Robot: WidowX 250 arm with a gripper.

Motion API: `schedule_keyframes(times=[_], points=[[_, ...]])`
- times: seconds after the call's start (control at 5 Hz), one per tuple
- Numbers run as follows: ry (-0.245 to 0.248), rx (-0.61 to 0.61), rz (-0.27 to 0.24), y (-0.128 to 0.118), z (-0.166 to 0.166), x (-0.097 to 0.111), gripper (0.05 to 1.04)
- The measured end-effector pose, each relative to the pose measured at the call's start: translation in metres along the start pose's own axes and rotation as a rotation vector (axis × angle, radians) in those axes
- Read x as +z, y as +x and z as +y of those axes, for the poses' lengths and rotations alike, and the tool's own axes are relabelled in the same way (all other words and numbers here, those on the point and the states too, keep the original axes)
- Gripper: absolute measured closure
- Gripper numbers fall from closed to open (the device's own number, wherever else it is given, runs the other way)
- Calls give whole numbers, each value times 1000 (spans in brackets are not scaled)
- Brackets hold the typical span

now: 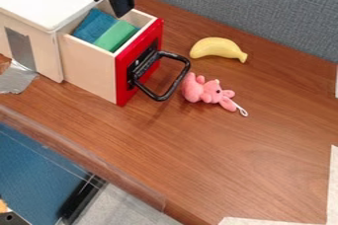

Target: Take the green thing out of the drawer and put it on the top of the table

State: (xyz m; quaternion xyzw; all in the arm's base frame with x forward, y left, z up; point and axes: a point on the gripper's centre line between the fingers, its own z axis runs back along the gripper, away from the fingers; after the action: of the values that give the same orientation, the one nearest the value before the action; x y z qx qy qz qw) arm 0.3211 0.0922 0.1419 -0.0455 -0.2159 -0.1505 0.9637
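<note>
The green thing (116, 35) lies in the drawer (91, 66), below the tool (109, 7)

One table (257, 160) and one drawer (91, 68) are showing; one green block (116, 35), one blue cloth (95, 25), one banana (218, 48) and one stuffed toy (204, 91) are showing.

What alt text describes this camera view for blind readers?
Open red-fronted wooden drawer holding a rectangular green block and blue cloth-like piece; black robot claw nearby. Yellow toy banana and pink plush toy lie on a wooden table.
</note>
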Motion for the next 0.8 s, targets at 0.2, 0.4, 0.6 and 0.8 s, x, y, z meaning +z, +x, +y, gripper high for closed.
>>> schedule_keyframes(times=[0.2, 0.4, 0.6, 0.8], points=[[-19, 7, 22, -4, 0, -10, 83], [-3, 1, -10, 0, 2, -13, 83], [7, -1, -33, 0, -1, -20, 83], [22, -10, -49, 2, 0, -23, 83]])
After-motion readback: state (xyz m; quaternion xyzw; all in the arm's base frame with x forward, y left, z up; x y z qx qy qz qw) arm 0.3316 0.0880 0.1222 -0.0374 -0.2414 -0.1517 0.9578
